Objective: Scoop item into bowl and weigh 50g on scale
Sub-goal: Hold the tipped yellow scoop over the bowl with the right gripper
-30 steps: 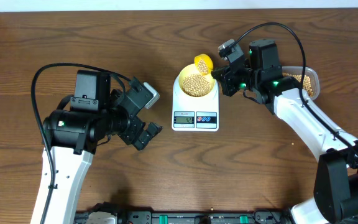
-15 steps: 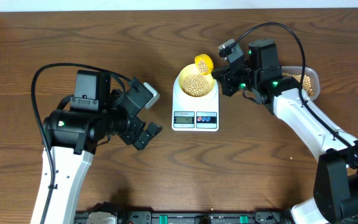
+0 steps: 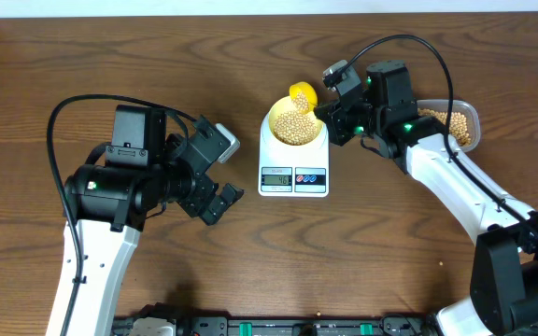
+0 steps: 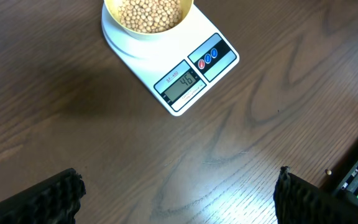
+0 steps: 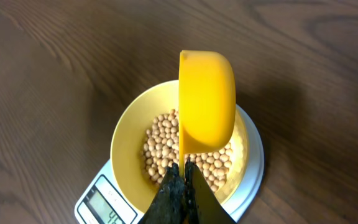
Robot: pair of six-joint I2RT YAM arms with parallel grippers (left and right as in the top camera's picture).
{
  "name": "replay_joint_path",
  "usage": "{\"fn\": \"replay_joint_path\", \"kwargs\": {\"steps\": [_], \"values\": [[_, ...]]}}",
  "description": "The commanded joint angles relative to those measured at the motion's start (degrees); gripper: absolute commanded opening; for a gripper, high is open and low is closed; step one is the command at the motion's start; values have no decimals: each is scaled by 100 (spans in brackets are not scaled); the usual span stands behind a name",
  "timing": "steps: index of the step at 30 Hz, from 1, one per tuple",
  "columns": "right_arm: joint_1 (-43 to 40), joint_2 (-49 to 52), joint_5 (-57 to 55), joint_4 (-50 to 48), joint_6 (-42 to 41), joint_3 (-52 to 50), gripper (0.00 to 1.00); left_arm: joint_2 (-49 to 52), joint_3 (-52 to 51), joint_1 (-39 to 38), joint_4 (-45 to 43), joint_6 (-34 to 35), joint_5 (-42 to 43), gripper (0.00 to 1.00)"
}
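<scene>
The pale yellow bowl [image 3: 294,124] holds beige beans [image 3: 295,128] and stands on the white scale [image 3: 293,168], whose display [image 4: 180,84] reads about 46. My right gripper [image 3: 328,119] is shut on the handle of a bright yellow scoop [image 3: 304,94], tipped on its side over the bowl's far rim. The right wrist view shows the scoop [image 5: 207,102] above the beans [image 5: 160,149] in the bowl [image 5: 128,140], held by the gripper [image 5: 183,171]. My left gripper [image 3: 220,199] is open and empty, left of the scale; its fingers [image 4: 179,193] frame bare table.
A clear plastic tub [image 3: 456,123] with more beans stands at the right, behind my right arm. A black rail with cables [image 3: 278,327] runs along the table's front edge.
My right gripper and the scoop have shifted slightly left over the bowl. The left arm has not moved.
</scene>
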State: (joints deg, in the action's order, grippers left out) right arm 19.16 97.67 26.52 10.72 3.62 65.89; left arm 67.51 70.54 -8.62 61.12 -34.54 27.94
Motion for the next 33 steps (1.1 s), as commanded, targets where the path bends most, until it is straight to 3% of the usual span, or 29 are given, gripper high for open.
{"fn": "replay_joint_path", "kwargs": {"steps": [1, 10, 20, 22, 33], "values": [[66, 15, -31, 42, 164, 44, 1, -9, -20, 20, 11, -37, -33, 100], [61, 15, 20, -24, -15, 44, 1, -9, -20, 20, 11, -37, -33, 100], [92, 15, -232, 94, 330, 44, 1, -9, -20, 20, 11, -37, -33, 100], [83, 15, -120, -83, 33, 44, 1, -9, -20, 20, 11, -37, -33, 100], [164, 15, -267, 37, 385, 44, 1, -9, -20, 20, 11, -37, -33, 100]]}}
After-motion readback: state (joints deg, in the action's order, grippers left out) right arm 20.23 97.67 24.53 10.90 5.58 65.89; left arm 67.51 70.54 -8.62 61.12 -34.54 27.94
